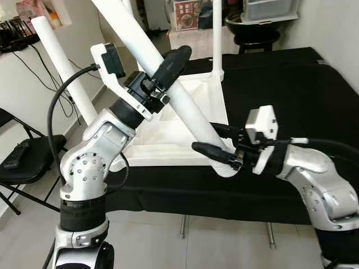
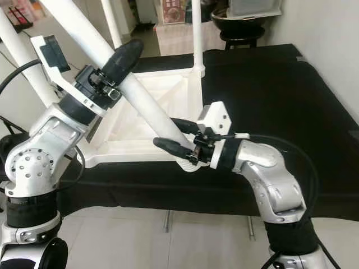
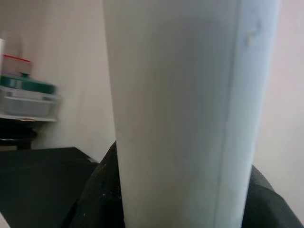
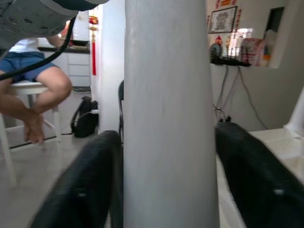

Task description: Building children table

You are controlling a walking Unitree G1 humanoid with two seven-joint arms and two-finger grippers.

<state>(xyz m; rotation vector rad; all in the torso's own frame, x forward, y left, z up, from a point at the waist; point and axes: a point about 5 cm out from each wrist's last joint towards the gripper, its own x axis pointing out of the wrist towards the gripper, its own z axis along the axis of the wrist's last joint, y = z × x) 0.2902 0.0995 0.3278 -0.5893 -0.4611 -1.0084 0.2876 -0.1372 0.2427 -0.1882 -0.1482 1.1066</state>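
Note:
A white children's table top (image 1: 168,152) lies upside down on a black-covered table (image 1: 291,89). One white leg (image 1: 216,33) stands upright at its far corner and another leg (image 1: 61,61) rises at the left. A third white leg (image 1: 190,112) slants down towards the top's near right corner, with its ribbed end (image 1: 227,168) held in the air. My left gripper (image 1: 171,59) is shut on this leg higher up. My right gripper (image 1: 206,136) is shut on it just above the ribbed end, with its fingers (image 4: 90,185) on both sides of the leg (image 4: 168,114).
A black folding chair (image 1: 22,159) stands on the floor at the left. A black stool (image 1: 255,36) and storage boxes (image 1: 269,8) stand behind the table. A person (image 4: 33,90) sits on a white stool off to the side.

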